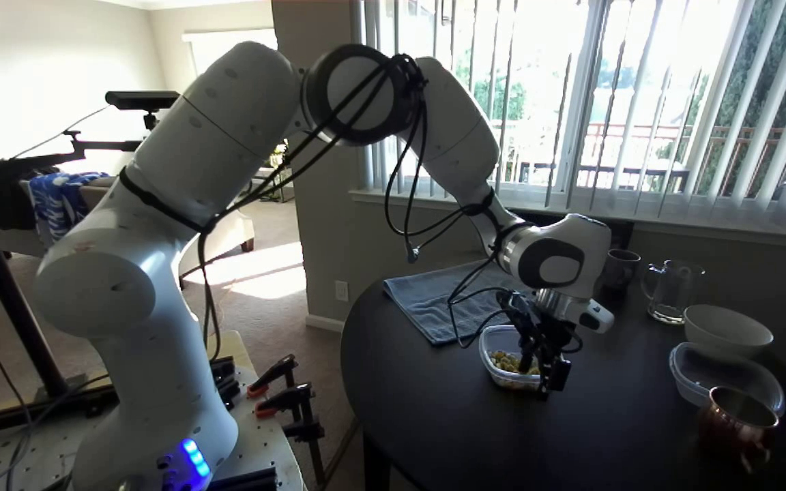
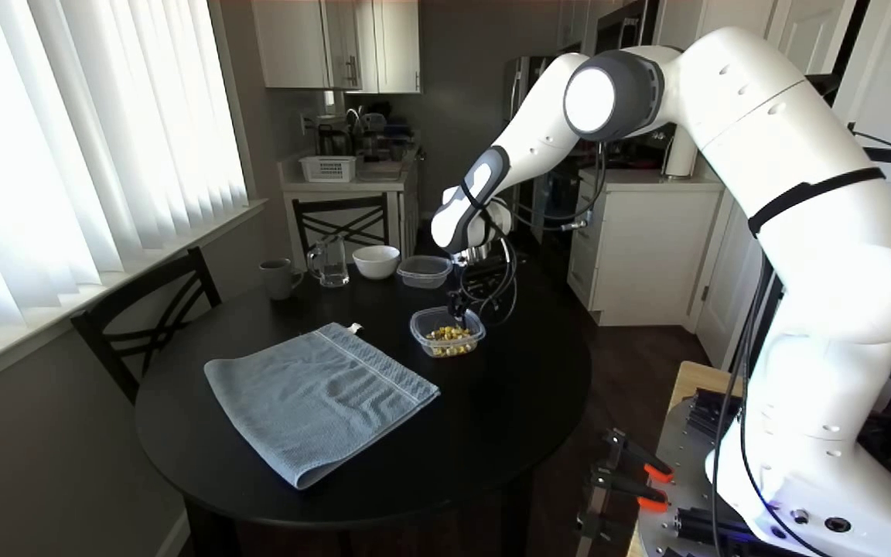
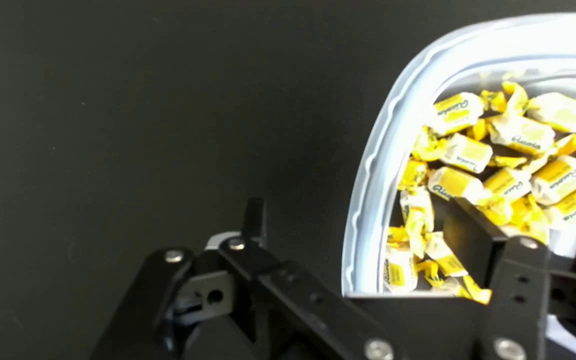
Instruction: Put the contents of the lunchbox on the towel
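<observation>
The lunchbox (image 1: 499, 335) is a small clear container on the dark round table, and it also shows in an exterior view (image 2: 424, 322). In the wrist view its rim (image 3: 385, 150) curves at the right. The contents (image 3: 515, 132) are several yellow-and-white wrapped candies lying inside it; they show in both exterior views (image 1: 504, 361) (image 2: 449, 334). My gripper (image 3: 363, 227) is open around the lunchbox wall, one finger outside and one inside over the candies, with the wall between them and apart from both fingers. The grey-blue towel (image 2: 322, 394) lies flat beside the lunchbox, partly behind my arm in an exterior view (image 1: 427, 296).
A grey mug (image 2: 278, 280), a clear glass mug (image 2: 332, 264), a white bowl (image 1: 724, 332) and another clear container (image 2: 424, 272) stand along the table. A copper mug (image 1: 737, 426) stands near the container. Black chairs (image 2: 155, 309) stand at the table's edge.
</observation>
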